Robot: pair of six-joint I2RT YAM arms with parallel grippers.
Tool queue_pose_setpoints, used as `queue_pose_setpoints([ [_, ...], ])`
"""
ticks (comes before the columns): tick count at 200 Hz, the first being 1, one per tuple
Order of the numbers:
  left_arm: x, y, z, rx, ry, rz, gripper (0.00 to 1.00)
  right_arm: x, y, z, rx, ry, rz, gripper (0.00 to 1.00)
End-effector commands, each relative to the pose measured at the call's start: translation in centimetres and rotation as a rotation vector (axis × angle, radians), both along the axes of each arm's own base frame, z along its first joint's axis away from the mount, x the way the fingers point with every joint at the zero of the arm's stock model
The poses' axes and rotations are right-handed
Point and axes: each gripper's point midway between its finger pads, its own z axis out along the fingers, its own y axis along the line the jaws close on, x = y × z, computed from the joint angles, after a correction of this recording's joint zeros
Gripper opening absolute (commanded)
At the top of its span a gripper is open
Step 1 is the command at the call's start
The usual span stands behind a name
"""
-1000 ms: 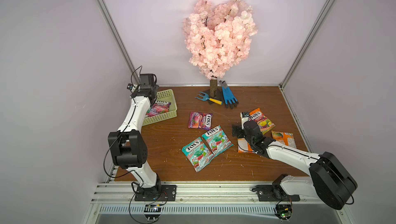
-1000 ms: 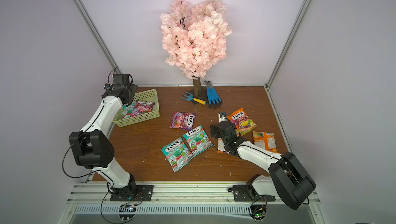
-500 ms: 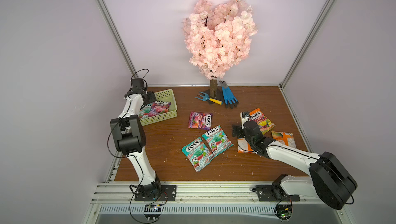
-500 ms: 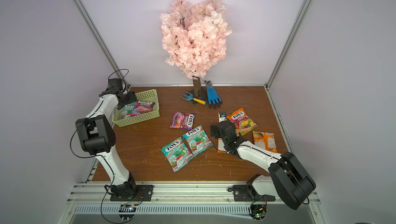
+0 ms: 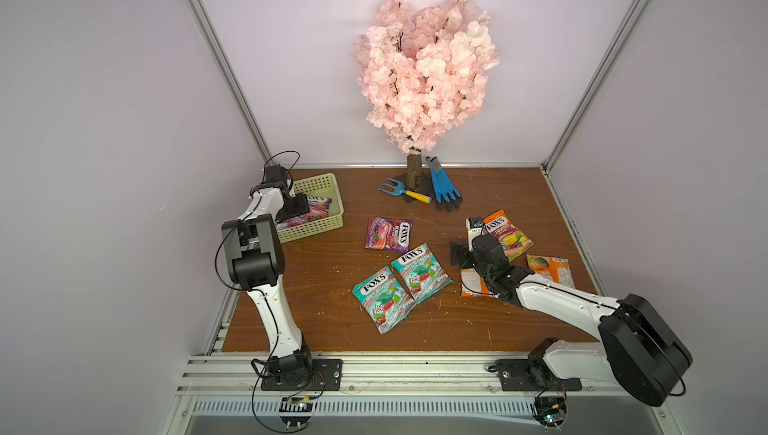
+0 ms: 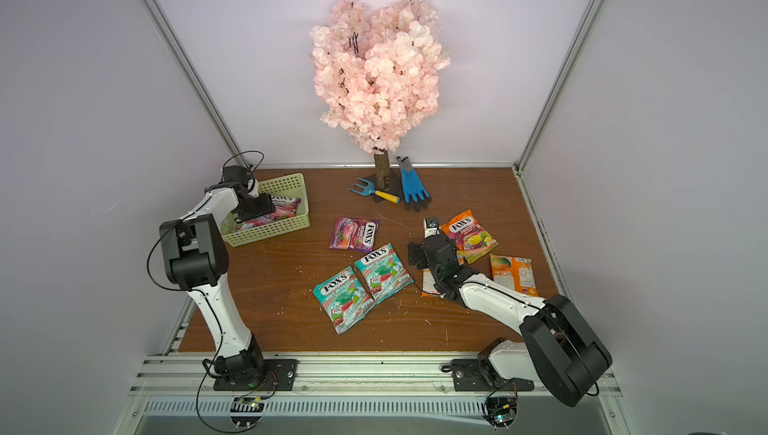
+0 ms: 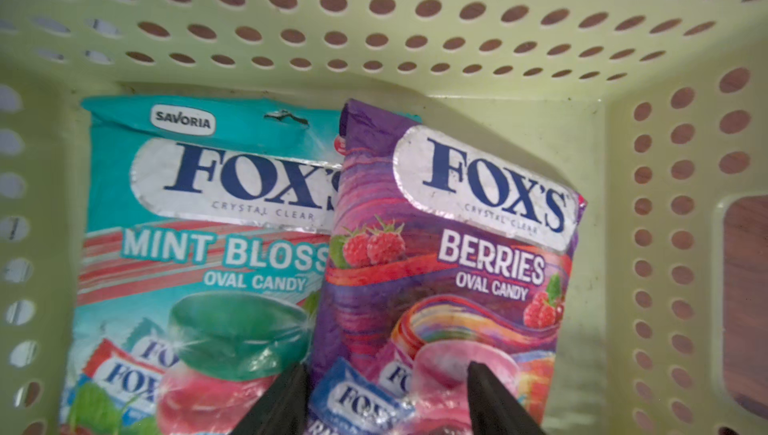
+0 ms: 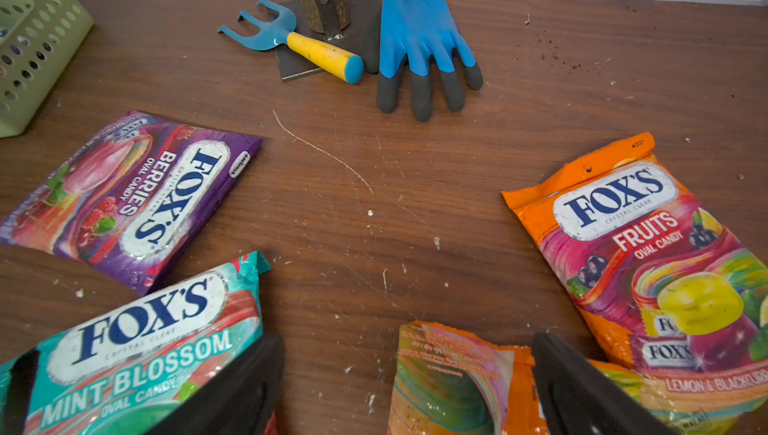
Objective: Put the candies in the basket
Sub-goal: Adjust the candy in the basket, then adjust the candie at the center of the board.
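The pale yellow-green basket [image 5: 328, 221] [image 6: 286, 225] stands at the back left. A teal bag [image 7: 208, 246] and a purple bag [image 7: 457, 254] of candies lie in it. My left gripper [image 7: 386, 383] [image 5: 293, 208] hovers inside the basket [image 7: 415, 17], open, its fingers straddling the purple bag's lower end. On the table lie a purple bag [image 5: 388, 234], two teal bags [image 5: 419, 273] [image 5: 382, 300] and three orange bags [image 5: 505, 235] [image 5: 550, 270]. My right gripper [image 8: 405, 339] [image 5: 473, 256] is open low over a face-down orange bag [image 8: 449, 383].
A pink blossom tree [image 5: 424, 67] stands on a post at the back middle. Beside its base lie a blue hand fork with a yellow handle [image 5: 401, 194] and a blue glove [image 5: 444, 187]. Walls enclose the wooden table [image 5: 457, 329] on three sides.
My left arm has folded back and its gripper has come down from the basket's far corner to over the bags inside. The right arm has not moved.
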Motion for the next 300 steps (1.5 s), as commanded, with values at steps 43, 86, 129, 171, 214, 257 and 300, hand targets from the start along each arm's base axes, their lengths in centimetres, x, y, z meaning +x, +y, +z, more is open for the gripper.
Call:
queue_pose_setpoints([
  [43, 0.6, -4.0, 0.6, -0.188, -0.082, 0.022, 0.58, 0.8, 0.4, 1.7, 0.014, -0.037, -0.012, 0.99],
  [86, -1.0, -1.4, 3.6, -0.082, -0.159, 0.131, 0.67, 0.8, 0.4, 1.4, 0.002, -0.03, -0.014, 0.99],
  [129, -4.0, -3.4, 10.1, 0.197, -0.245, -0.012, 0.67, 0.9, 0.6, 1.3, 0.004, -0.022, -0.006, 0.99],
  [171, -7.8, -12.0, 10.8, 0.195, -0.219, -0.245, 0.61, 0.9, 0.6, 1.4, 0.017, -0.026, -0.011, 0.99],
  [214, -9.3, -19.5, 7.8, 0.09, -0.126, -0.462, 0.55, 0.7, 0.5, 1.9, 0.023, -0.036, -0.01, 0.99],
  [257, -6.7, -25.2, 4.2, 0.074, -0.048, -0.514, 0.66, 0.6, 0.2, 2.4, 0.019, -0.049, -0.018, 0.99],
  [300, -4.2, -27.7, -0.3, 0.019, 0.03, -0.499, 0.66, 0.6, 0.1, 2.5, 0.018, -0.053, -0.02, 0.99],
])
